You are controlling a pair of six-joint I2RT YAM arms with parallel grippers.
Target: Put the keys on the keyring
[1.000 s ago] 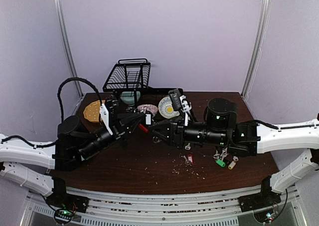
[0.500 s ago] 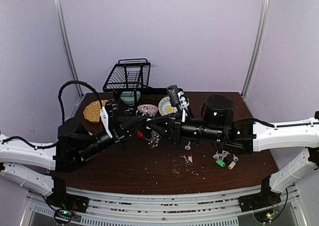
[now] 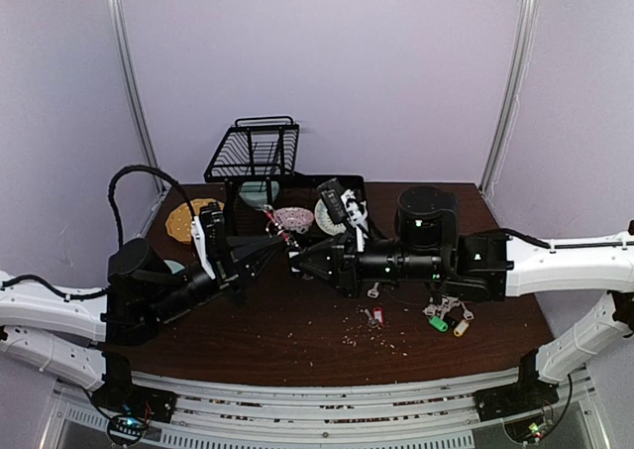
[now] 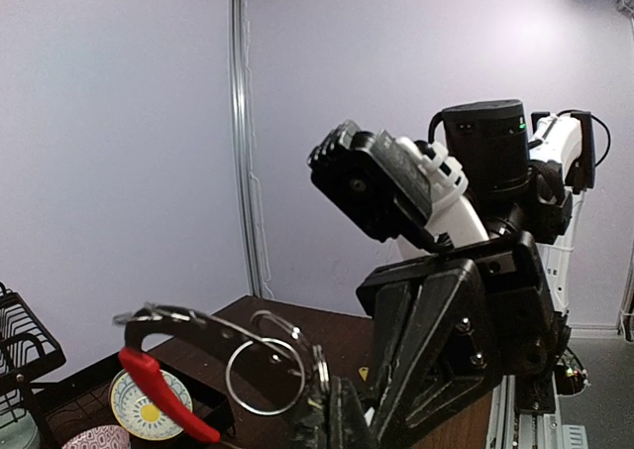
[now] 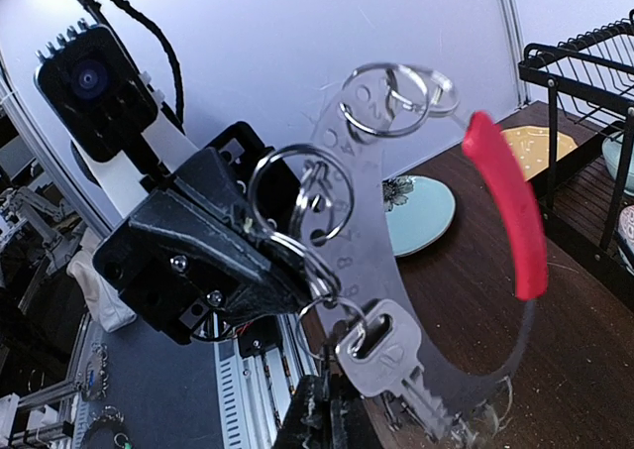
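Left jaws clamp the stiff keyring (image 5: 391, 280); right jaws are clenched near a key (image 5: 381, 355), likely light and slippery, best pinched by its head.

White lower links on left arm (image 3: 45, 305) and right arm (image 3: 565, 261), black motor housings (image 3: 139, 268), green LEDs (image 3: 419, 223), looped black cable (image 3: 127, 183), black wedge-shaped left gripper (image 5: 297, 288) with visible screws

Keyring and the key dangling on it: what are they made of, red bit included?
The keyring looks like flat grey metal, matte, with numbers stamped along it. Its red arc seems smooth plastic or rubber; I cannot tell which. The key looks like bright silver metal, glinting in the light.
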